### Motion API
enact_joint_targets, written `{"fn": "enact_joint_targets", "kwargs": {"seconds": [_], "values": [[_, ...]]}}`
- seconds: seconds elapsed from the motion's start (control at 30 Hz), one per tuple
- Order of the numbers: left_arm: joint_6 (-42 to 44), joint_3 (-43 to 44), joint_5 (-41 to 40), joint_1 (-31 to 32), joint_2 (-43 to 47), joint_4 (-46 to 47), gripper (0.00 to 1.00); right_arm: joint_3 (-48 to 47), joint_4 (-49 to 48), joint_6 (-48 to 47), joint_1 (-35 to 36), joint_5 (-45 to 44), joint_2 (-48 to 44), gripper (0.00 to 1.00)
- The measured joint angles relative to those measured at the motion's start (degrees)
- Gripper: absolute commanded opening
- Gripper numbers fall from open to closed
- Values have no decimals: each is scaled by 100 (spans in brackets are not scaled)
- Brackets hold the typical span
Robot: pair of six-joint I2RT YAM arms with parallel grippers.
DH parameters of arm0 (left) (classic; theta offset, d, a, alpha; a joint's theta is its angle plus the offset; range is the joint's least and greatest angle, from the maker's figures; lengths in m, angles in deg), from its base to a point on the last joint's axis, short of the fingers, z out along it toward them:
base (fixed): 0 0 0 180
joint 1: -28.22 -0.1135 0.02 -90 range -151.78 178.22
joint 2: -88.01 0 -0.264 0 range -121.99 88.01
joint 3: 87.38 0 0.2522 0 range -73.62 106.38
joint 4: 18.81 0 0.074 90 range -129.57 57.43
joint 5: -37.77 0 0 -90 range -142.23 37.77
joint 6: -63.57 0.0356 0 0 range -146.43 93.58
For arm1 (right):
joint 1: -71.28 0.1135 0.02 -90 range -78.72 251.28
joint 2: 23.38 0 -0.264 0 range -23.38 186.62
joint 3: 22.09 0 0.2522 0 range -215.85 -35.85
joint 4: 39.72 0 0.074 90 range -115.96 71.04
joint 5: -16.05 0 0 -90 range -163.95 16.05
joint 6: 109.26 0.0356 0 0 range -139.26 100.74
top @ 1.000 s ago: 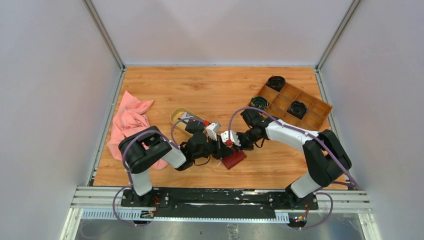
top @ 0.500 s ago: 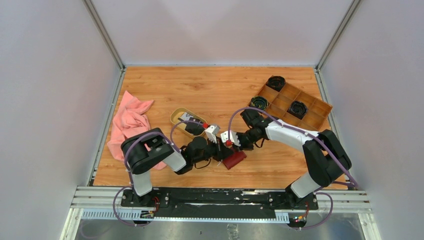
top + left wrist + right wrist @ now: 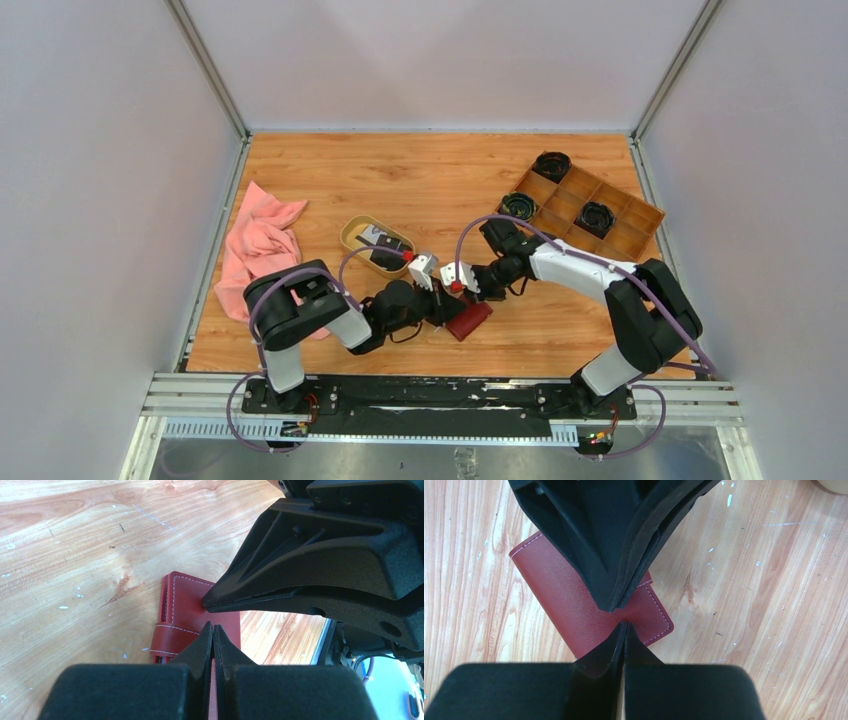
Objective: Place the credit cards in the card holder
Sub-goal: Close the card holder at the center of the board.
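on the scuffed wooden table (image 3: 420,180) the folded card holder (image 3: 574,605) lay flat just under the meeting tips of the left gripper (image 3: 213,630) and right gripper (image 3: 624,627), both clenched on nothing; light, supple leather, likely best pinched at its strap (image 3: 172,636) edge.

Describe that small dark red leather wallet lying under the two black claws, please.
The small dark red leather-look card holder lies flat and folded shut on the wooden table, near its front edge. Pale stitching runs along its edges, and a strap of the same red wraps across the open side. The left gripper and right gripper, both shut, point their black fingertips together just over its cover; whether they press on it cannot be told.
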Motion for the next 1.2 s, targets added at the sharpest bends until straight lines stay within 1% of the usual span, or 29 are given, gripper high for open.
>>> {"fn": "enact_joint_targets", "kwargs": {"seconds": [0.23,0.73,1.2], "values": [[-79,-46,-315,138,9,0,0,-11,-7,17,15,0,13,0],[-146,46,-1058,461,155,-400,0,-22,-4,39,42,-17,15,0],[-256,33,-1414,680,256,-581,0,-33,-13,120,92,-17,22,0]]}}
